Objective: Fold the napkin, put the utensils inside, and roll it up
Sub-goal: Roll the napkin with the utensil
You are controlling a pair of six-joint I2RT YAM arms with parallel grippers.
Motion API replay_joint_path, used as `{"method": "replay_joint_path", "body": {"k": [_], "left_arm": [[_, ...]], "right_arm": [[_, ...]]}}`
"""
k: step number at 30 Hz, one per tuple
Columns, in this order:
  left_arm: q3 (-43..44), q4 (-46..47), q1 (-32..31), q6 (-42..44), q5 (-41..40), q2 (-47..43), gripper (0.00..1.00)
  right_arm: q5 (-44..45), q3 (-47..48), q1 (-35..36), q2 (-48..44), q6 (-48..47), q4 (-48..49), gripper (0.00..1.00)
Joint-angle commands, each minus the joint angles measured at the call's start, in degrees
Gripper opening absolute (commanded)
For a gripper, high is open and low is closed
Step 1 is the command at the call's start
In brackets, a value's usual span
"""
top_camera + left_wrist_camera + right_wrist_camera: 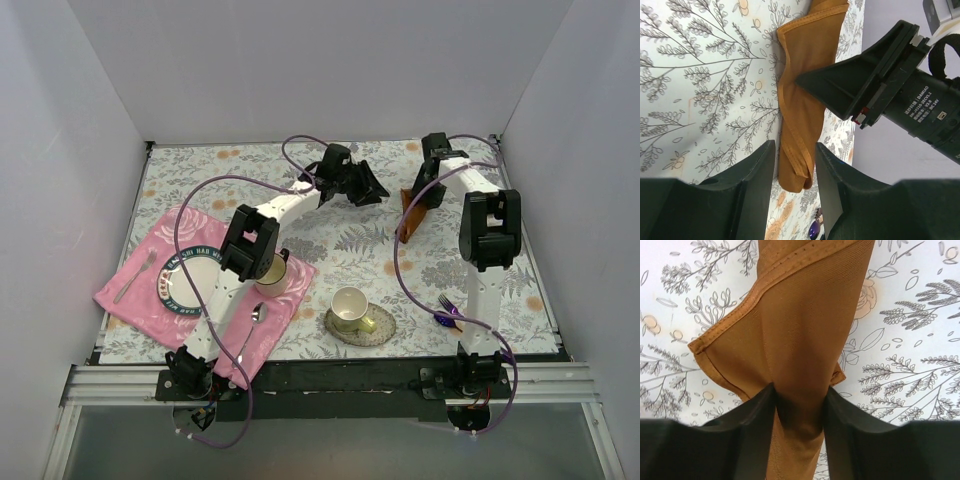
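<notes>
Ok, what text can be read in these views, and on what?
"DAMIAO": label on the black motor housing, left wrist view.
"DC:24V": same label.
Model number on that label: too small to read.
Lettering on the plate rim, top view: too blurred to read.

Napkin [805,340] rust-orange, plain; tablecloth [360,235] white, grey fern and peach flower print; satin cloth [135,290] pink.

Bunched orange napkin [409,218] beside right arm [488,232]
</notes>
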Motion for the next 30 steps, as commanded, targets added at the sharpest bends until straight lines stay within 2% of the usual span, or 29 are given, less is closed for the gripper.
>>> {"method": "replay_joint_path", "body": {"k": [1, 4, 6, 14, 17, 20, 22, 25, 30], "left_arm": [[0.8, -0.6, -1.2, 0.7, -0.2, -5.8, 0.37], [1.5, -0.1, -1.5, 0.2, 0.2, -5.0, 0.37], [2.2, 0.6, -1.9, -0.3, 0.6, -4.6, 0.37], [2.7, 1.0, -2.1, -1.2, 0.4, -5.6, 0.36], [2.4, 0.9, -2.1, -1.3, 0.4, -5.7, 0.36], [0.4, 0.1, -2.0, -0.9, -0.6, -6.3, 0.34], [0.1, -1.0, -2.0, 0.2, -2.6, -6.4, 0.32], [1.0, -2.2, -1.9, 1.8, -2.9, -4.4, 0.24], [1.2, -3.8, -1.9, 4.1, -3.8, -2.3, 0.12]], "right_arm": [[-6.6, -8.5, -1.8, -5.2, 0.9, 6.1, 0.42], [-14.2, -12.6, -3.2, -7.8, 0.1, 12.9, 0.32], [-18.4, -14.4, -3.8, -8.9, -0.8, 15.7, 0.3], [-37.2, -22.5, -4.4, -12.5, -2.0, 28.6, 0.28], [-42.7, -23.9, -4.4, -12.3, -0.3, 31.1, 0.28], [-45.7, -27.4, -4.6, -13.3, 2.1, 37.4, 0.3], [-48.2, -28.0, -4.6, -12.7, 2.8, 37.5, 0.32], [-50.0, -28.9, -4.8, -12.3, 3.2, 39.0, 0.37], [-52.2, -29.7, -5.8, -11.7, 2.6, 39.3, 0.38]]}}
